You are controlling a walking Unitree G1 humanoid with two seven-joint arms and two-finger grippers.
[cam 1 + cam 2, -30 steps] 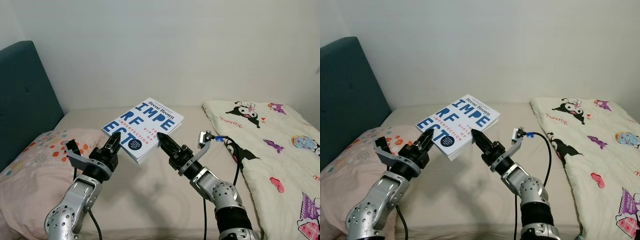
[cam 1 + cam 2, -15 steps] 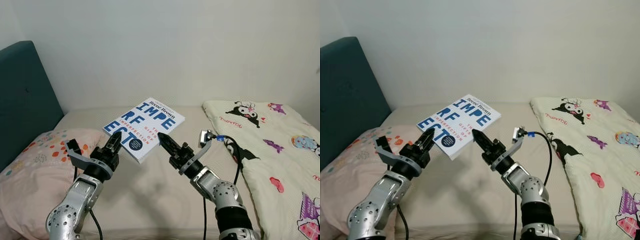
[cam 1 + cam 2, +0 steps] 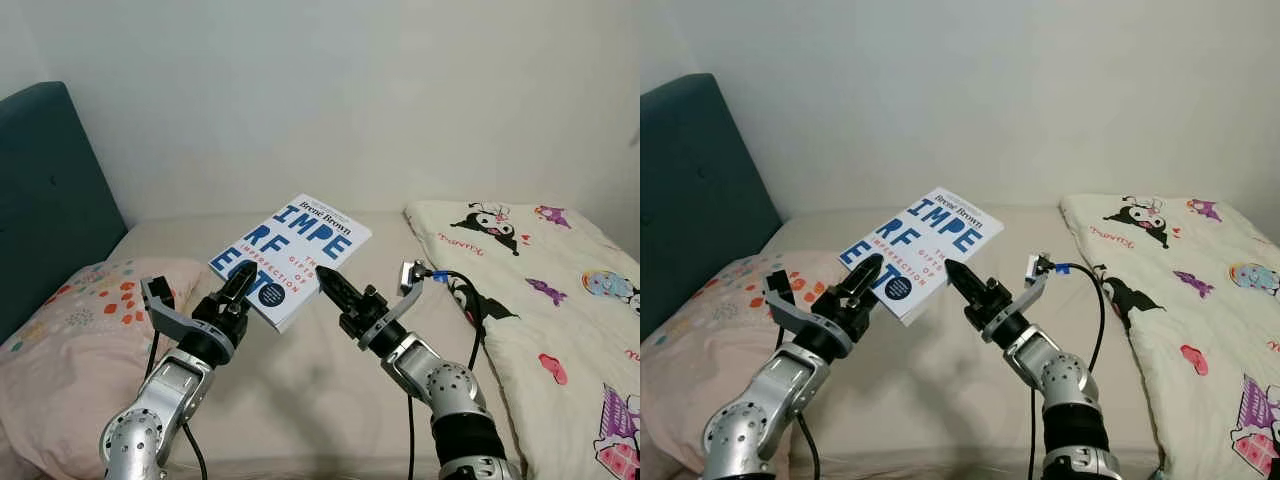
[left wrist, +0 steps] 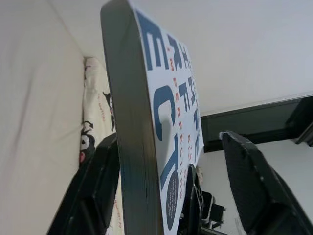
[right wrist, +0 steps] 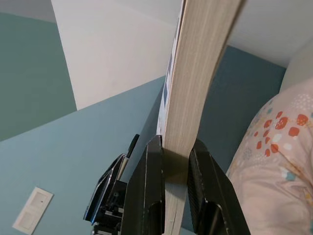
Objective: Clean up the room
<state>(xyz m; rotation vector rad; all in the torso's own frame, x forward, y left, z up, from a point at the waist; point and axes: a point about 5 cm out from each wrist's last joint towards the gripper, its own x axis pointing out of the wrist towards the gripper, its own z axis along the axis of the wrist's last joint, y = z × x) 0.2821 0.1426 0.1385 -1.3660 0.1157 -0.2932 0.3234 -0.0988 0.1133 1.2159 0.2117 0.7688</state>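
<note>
Above the beige bed [image 3: 300, 370], a white book [image 3: 292, 258] with blue lettering hangs tilted in the air, held from one side. On its page edge the right gripper [image 3: 326, 283] has its jaws clenched, as the right wrist view shows. At the other edge the left gripper [image 3: 240, 282] has its jaws spread around the bottom page edge, one finger [image 4: 254, 186] clearly off the cover. A floral pink pillow [image 3: 70, 340] lies beside the teal headboard [image 3: 45, 200], a cartoon-print quilt [image 3: 560, 300] covers the right side, and a plain white wall [image 3: 350, 90] rises behind.

bed [image 3: 300, 370]: beige sheet | pillow [image 3: 70, 340] left | cartoon-print blanket [image 3: 560, 300] right
</note>
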